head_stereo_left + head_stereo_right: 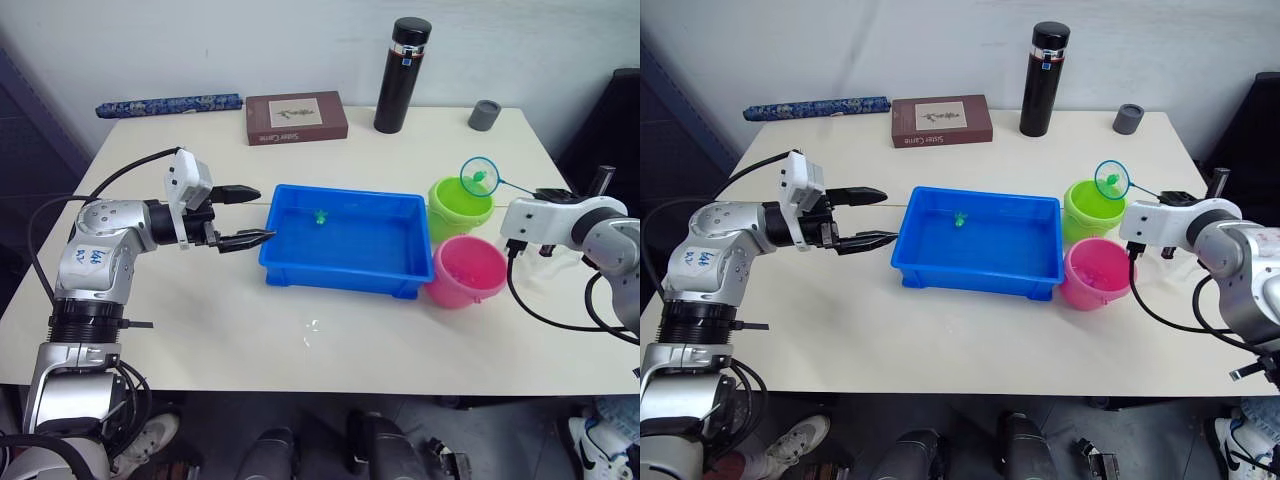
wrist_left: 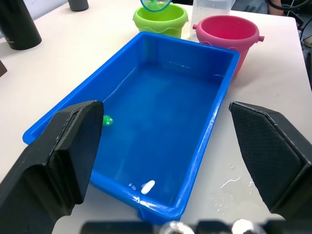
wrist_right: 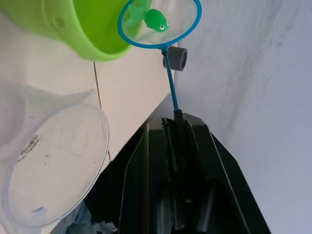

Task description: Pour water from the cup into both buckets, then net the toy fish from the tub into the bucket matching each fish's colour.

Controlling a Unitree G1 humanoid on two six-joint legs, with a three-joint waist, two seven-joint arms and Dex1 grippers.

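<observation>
Netted green fish (image 3: 157,20) held above the green bucket (image 1: 458,205).

Right gripper (image 3: 171,127) is clamped on the net (image 1: 479,176) handle; left gripper (image 1: 247,214), fingers apart, sits at the tub's (image 1: 345,270) nine o'clock.

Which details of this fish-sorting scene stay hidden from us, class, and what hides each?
- Inside of the pink bucket: head views see only its far wall and part of its floor; any fish or water unclear.
- The cup: cut off by the right wrist view's edge.
- Green fish in the tub: partly hidden by a left gripper finger in the left wrist view.
</observation>
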